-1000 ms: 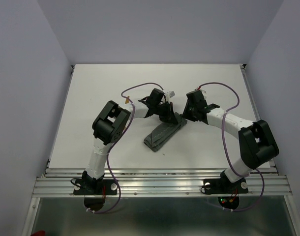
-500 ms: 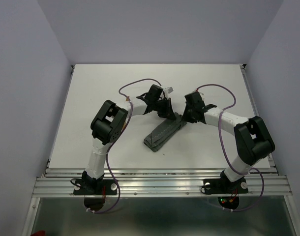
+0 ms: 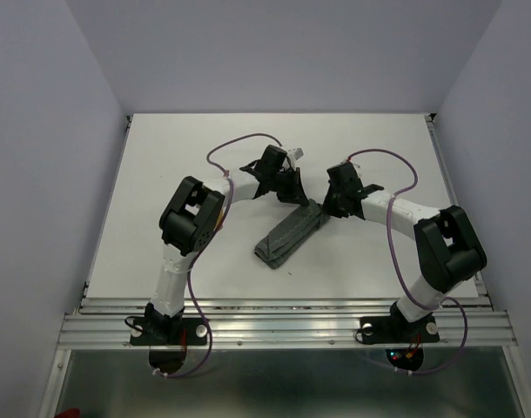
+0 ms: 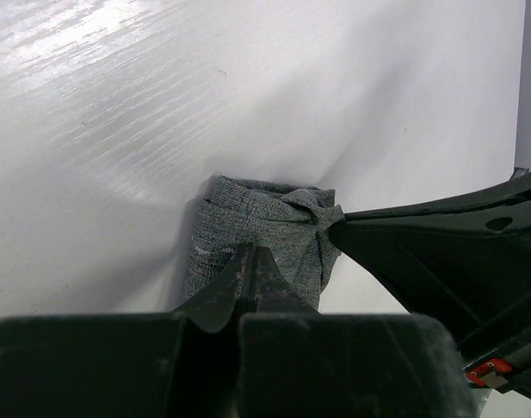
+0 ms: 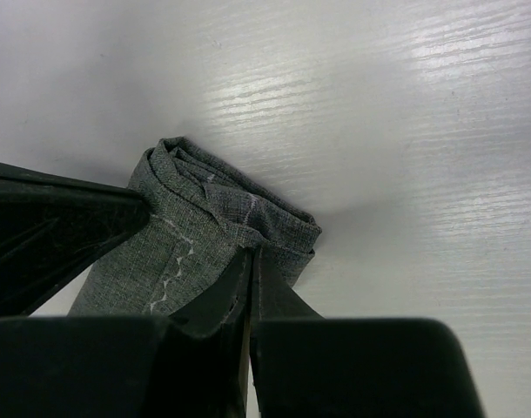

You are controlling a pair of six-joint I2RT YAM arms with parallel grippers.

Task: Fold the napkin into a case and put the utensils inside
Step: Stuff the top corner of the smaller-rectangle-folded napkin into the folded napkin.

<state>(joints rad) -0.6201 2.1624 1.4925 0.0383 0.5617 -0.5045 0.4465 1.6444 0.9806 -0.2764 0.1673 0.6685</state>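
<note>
The napkin (image 3: pixel 287 235) lies in the middle of the table as a long, narrow dark grey strip, the case, running from near left to far right. Both grippers meet at its far end. My left gripper (image 3: pixel 298 198) is shut, with its tips (image 4: pixel 251 252) on the cloth (image 4: pixel 257 209) at the strip's left edge. Opposite it, my right gripper (image 3: pixel 328 207) is shut too, and its tips (image 5: pixel 251 254) pinch the folded right edge of the cloth (image 5: pixel 187 235). The pale stitched hem shows in the right wrist view. The utensils are out of view.
The white table (image 3: pixel 205 148) is walled at the back and on both sides. Purple cables loop over both arms above the cloth. A ribbed metal rail (image 3: pixel 283 326) runs along the near edge by the arm bases.
My right gripper has gone from partly open to shut at the strip's far end. The left gripper stayed shut and shifted slightly toward the far side. The strip has hardly moved.
</note>
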